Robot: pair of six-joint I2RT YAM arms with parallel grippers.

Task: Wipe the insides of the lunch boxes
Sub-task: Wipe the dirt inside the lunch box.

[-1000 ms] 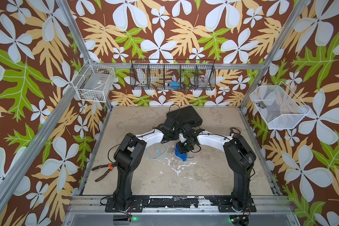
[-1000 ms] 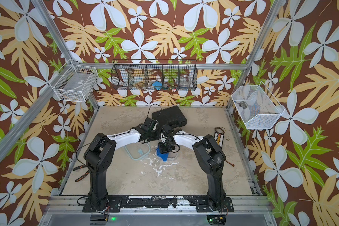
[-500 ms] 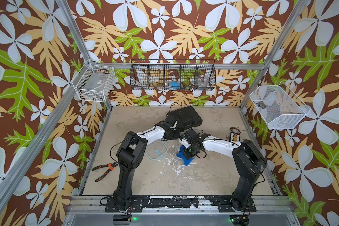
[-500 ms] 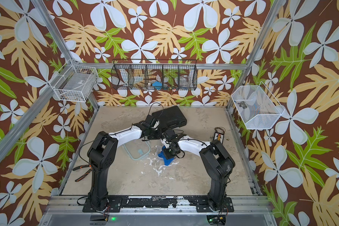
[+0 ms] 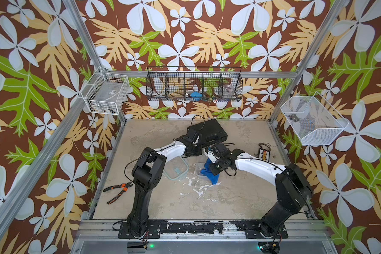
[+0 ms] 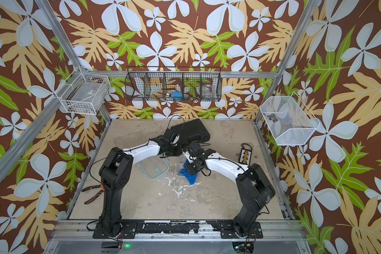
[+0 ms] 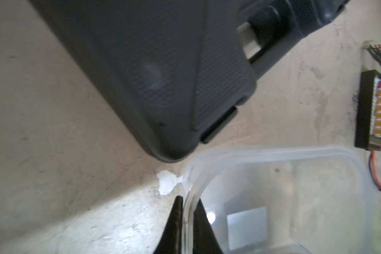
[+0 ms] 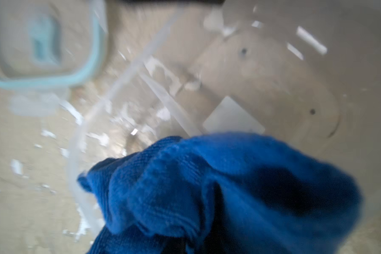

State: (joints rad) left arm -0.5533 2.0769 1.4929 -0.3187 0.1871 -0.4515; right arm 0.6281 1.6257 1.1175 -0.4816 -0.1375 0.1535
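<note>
While left gripper (image 7: 188, 203) pinches tub (image 7: 273, 154) wall, steadying it on table (image 5: 240, 198) beside black case (image 7: 141, 66), we judge wiping underway: right gripper (image 5: 213, 170) clamped on blue cloth (image 8: 218, 187) at tub mouth. Next we sweep floor, corners; then lid (image 5: 174, 173) alongside.

The tub (image 7: 273, 151) is clear, glossy plastic; the blue cloth (image 8: 207, 187) is ribbed terry. The black case (image 7: 141, 66) looks matt, finely stippled plastic. The tabletop (image 7: 42, 132) is rough, mottled beige.

The cloth (image 8: 207, 187) is blue, tub (image 7: 273, 154) clear (case (image 7: 141, 66) black).
</note>
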